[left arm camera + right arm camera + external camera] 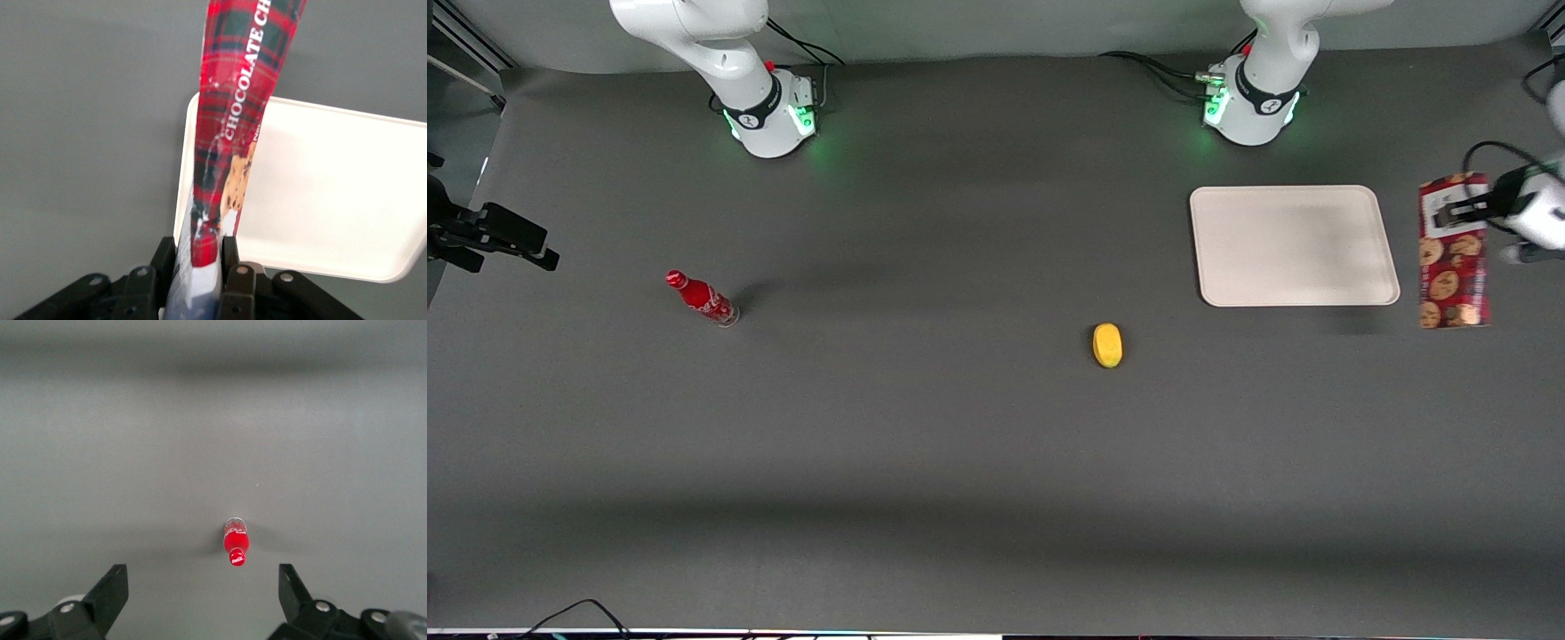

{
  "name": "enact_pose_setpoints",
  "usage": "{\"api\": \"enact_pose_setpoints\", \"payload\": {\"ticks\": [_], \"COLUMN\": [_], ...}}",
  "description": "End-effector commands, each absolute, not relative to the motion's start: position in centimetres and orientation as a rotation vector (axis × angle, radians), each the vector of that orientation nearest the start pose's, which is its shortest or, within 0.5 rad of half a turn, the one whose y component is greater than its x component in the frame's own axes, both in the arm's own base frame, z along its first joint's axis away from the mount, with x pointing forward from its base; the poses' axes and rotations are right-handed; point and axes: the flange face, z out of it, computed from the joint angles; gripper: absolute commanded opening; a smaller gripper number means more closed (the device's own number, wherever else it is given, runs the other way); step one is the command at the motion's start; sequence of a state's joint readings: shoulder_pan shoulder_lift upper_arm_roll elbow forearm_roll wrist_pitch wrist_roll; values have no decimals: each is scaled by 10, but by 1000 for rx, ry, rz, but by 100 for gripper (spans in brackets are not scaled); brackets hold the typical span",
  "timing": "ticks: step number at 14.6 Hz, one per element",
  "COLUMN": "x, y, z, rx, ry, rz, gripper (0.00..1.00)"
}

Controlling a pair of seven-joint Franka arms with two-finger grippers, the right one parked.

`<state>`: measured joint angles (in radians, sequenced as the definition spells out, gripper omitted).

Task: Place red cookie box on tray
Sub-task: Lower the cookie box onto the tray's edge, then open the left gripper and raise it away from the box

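We have the red cookie box [1454,253] in hand: the left arm's gripper [1458,212] is clamped on its white label end, and the wrist view shows both black fingers [231,263] pressed against the broad faces. The box looks lifted off the table; a faint shadow on the cloth near its lower end suggests as much, though we cannot be sure of the height. It sits just beside the tray [1294,245], toward the working arm's end of the table, its long axis roughly parallel to the tray's short edge. The tray is bare and much wider than the box, so we judge the target forgiving. The step in hand reads as the carry. To do it well, we would move sideways toward the tray's middle, keeping the box high enough to clear the raised rim, then lower until the long face rests flat before opening. Held at one end, the carton may droop or swing, so slow travel seems wise. The yellow fruit-like object [1107,345] and the red bottle [702,299] lie well apart from this path.
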<state>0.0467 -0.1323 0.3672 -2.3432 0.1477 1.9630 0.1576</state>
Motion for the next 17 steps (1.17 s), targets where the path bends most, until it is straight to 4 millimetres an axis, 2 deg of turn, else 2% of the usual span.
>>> {"api": "enact_pose_setpoints", "payload": {"ticks": [1,3,4,9,10,11,12,15,17], "x": [359,334,330,313,311,306,305,302,304], "y": [198,202,201,189,193,201,205,208,215], "z": [317,286,279,259,256,251,247,248,258], "rx": [-3094,-3105,-3108,-3128,-3131,-3139,-3140,-3145,-3149], "ry": [-263,-298,-300,-269,-236,-191,-96,-90,-99], "rz": [325,247,250,207,191,210,223,226,228], "gripper": [0,0,0,0,0,17,99,100,100]}}
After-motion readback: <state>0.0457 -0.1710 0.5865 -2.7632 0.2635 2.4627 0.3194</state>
